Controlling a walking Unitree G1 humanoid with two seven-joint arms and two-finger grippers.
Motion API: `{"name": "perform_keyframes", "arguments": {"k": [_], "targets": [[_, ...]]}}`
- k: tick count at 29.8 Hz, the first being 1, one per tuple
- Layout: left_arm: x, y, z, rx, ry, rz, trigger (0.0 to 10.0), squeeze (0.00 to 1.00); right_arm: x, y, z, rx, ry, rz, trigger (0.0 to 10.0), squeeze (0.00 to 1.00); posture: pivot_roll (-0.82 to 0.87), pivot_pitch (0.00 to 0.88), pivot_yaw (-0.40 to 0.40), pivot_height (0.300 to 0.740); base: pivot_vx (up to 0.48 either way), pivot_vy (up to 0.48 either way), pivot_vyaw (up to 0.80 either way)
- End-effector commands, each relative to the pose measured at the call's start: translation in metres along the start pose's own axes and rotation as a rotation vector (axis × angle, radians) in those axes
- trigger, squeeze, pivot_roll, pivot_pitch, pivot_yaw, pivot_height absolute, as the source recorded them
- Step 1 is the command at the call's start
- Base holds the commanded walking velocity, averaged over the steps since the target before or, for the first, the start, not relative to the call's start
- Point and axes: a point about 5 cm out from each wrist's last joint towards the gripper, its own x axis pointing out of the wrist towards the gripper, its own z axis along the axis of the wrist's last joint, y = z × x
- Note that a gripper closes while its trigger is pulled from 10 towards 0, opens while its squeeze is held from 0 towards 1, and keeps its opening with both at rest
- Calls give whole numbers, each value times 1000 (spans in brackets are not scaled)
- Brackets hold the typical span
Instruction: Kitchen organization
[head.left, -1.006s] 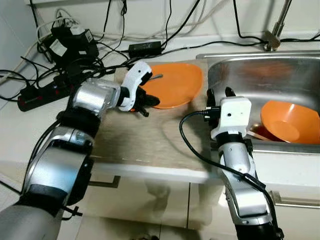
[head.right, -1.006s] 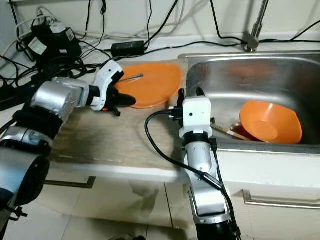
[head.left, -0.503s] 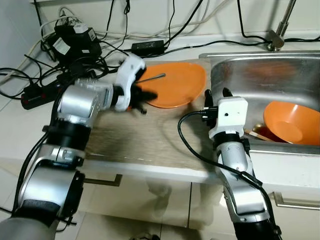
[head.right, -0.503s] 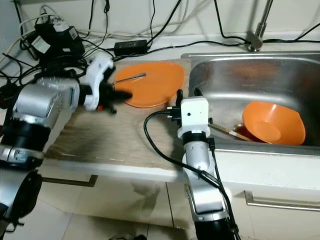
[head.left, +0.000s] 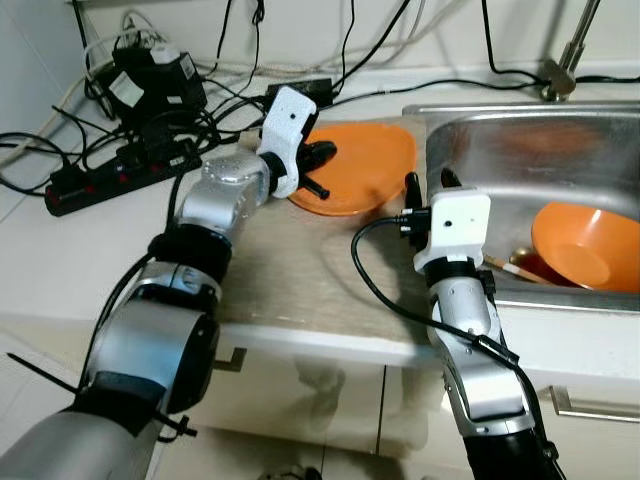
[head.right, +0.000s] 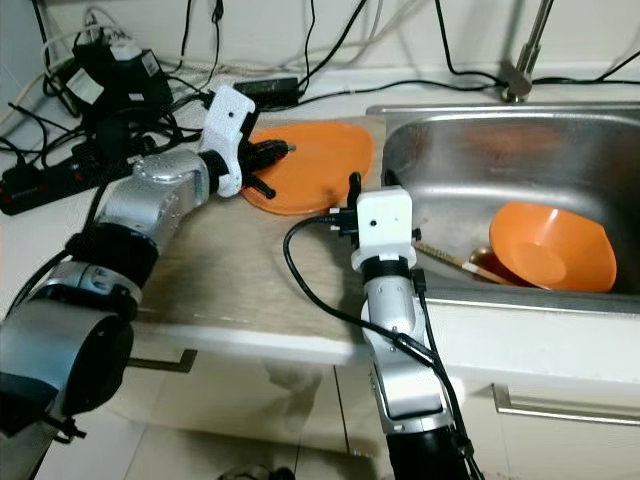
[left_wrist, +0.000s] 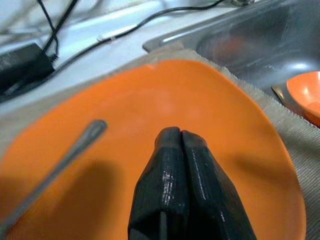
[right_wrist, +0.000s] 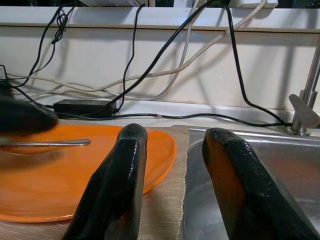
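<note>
Orange flat plate (head.left: 365, 165) lies on your beige mat (head.left: 290, 270) beside the steel sink (head.left: 520, 150), a thin metal utensil (left_wrist: 55, 167) resting on it | left end effector (left_wrist: 175, 145) hovers over the plate, fingers pressed together, holding nothing | right end effector (right_wrist: 172, 147) at the sink's edge, fingers spread apart, empty | orange bowl (head.left: 585, 245) sits in the sink.

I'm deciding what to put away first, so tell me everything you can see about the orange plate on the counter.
The plate is orange, shallow and matte, like plastic. It lies flat on a beige mat beside the sink. A metal utensil handle rests on it. The shut left gripper hovers over its middle; the open right gripper is near its sink-side edge.
</note>
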Motion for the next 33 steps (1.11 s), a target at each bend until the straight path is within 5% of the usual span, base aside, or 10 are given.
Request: {"name": "perform_keyframes", "arguments": {"k": [1,20,33], "targets": [[2,1,-3,-14,3,17,10000,0,3,0,8,2,-33,-7,10000,0,-38,2,145,740,0,0,0],[-10,0,-53,-34,386,-112,10000,0,2,-1,8,7,-23,-13,10000,0,-23,19,150,740,0,0,0],[-25,15,-35,-18,383,-186,10000,0,1,1,6,12,-12,-9,10000,0,-2,25,150,740,0,0,0]]}}
